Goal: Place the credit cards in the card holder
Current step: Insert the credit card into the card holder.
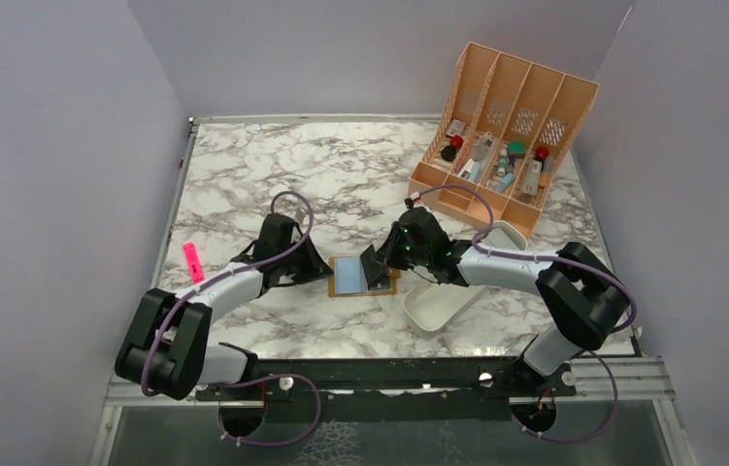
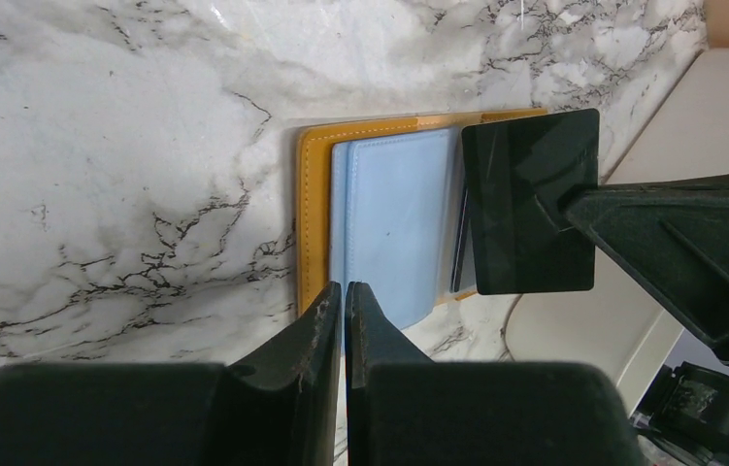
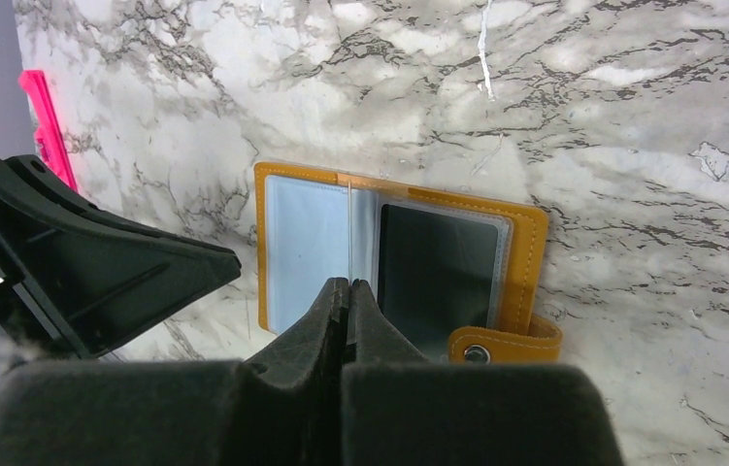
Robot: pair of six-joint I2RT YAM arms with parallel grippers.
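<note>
Marble table (image 1: 244,175). Left gripper (image 2: 344,289): fingers nearly together at the near edge of the card holder (image 2: 312,223), which lies open mid-table; a pinch on its sleeve, cannot tell. Right gripper (image 3: 348,286): fingers clamped on a dark credit card (image 2: 525,204), upright over the holder.

Left arm (image 1: 234,286) and right arm (image 1: 515,267) reach inward, low, jaws pinched shut.

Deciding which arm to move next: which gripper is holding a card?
The right gripper: shut on a dark card held upright over the open card holder. The left gripper sits nearly closed at the holder's edge with no card showing.
</note>
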